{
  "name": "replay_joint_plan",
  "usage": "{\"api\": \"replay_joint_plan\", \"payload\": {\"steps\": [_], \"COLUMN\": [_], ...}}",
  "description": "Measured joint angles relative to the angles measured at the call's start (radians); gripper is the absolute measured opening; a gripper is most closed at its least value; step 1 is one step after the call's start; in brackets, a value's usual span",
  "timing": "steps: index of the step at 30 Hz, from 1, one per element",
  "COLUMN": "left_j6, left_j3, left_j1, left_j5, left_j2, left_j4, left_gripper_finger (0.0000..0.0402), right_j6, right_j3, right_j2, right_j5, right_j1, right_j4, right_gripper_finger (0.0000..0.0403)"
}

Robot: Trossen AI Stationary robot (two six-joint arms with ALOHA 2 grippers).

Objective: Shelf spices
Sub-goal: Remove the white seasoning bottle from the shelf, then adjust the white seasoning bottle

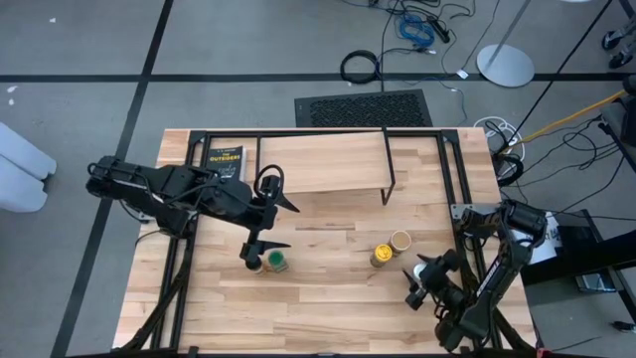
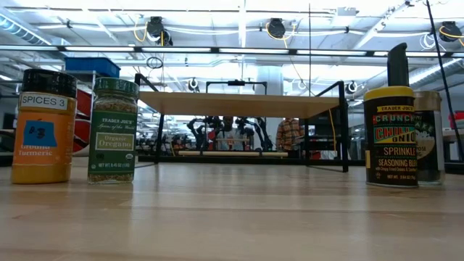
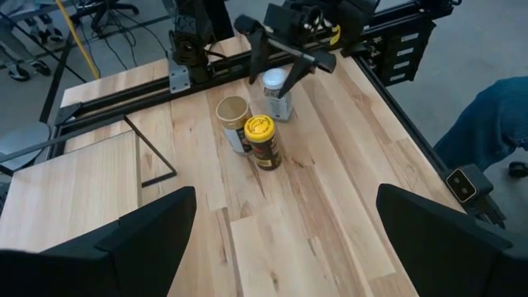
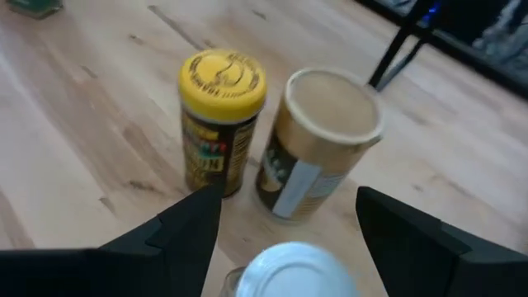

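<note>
Overhead, table-level, 2 wrist cameras

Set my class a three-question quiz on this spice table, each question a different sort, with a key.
1. True or false: a jar already stands on the shelf.
2. What sits between the right gripper fingers? A white-lidded jar; B green-lidded jar; C flat packet.
3. Fill in: the yellow-lidded jar stands right beside the ___-lidded jar.
Key: 1 false; 2 A; 3 tan, the tan-lidded jar.

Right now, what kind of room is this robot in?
Probably a robotics lab or workshop: cables trail over a grey floor, more robot arms stand behind the table, and pipes run overhead.
</note>
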Motion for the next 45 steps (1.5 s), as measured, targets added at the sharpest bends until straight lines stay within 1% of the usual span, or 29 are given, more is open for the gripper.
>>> {"api": "replay_joint_plan", "payload": {"steps": [3, 6, 7, 9, 13, 18, 23, 28, 32, 37, 41, 45], "left_j6": [-0.001, -0.001, -0.001, -0.001, -0.001, -0.001, 0.0, 0.004, 0.008, 0.009, 0.023, 0.027], "left_j3": [0.0, 0.0, 0.0, 0.0, 0.0, 0.0, 0.0, 0.0, 0.0, 0.0, 0.0, 0.0], "left_j1": [0.0, 0.0, 0.0, -0.001, -0.001, -0.002, -0.002, -0.002, -0.002, -0.002, -0.002, -0.002], "left_j5": [0.0, 0.0, 0.0, 0.0, 0.0, 0.0, 0.0, 0.0, 0.0, 0.0, 0.0, 0.0], "left_j2": [0.0, 0.0, 0.0, 0.0, 0.0, 0.0, 0.0, 0.0, 0.0, 0.0, 0.0, 0.0], "left_j4": [0.0, 0.0, 0.0, -0.005, -0.004, -0.004, -0.004, -0.004, -0.004, -0.006, -0.008, -0.008], "left_gripper_finger": [0.0386, 0.0386, 0.0386, 0.0386, 0.0386, 0.0386, 0.0386, 0.0386, 0.0386, 0.0386, 0.0386, 0.0386], "right_j6": [-0.001, -0.075, -0.089, -0.105, -0.123, -0.119, -0.119, -0.243, -0.312, -0.369, -0.385, -0.393], "right_j3": [0.068, 0.124, 0.144, 0.189, 0.237, 0.231, 0.218, 0.209, 0.209, 0.209, 0.209, 0.209], "right_j2": [0.0, -0.019, -0.028, -0.033, -0.035, -0.035, -0.035, -0.035, -0.035, -0.035, -0.035, -0.035], "right_j5": [-0.026, -0.06, -0.086, -0.115, -0.178, -0.285, -0.305, -0.306, -0.319, -0.389, -0.392, -0.391], "right_j1": [0.0, 0.0, 0.0, 0.0, 0.0, -0.005, -0.024, -0.066, -0.101, -0.117, -0.117, -0.117], "right_j4": [-0.096, -0.09, -0.098, -0.094, -0.093, -0.095, -0.09, -0.055, -0.046, -0.023, 0.002, 0.039], "right_gripper_finger": [0.0269, 0.0267, 0.0265, 0.0261, 0.026, 0.0271, 0.0286, 0.0289, 0.0285, 0.0278, 0.0268, 0.0243]}}
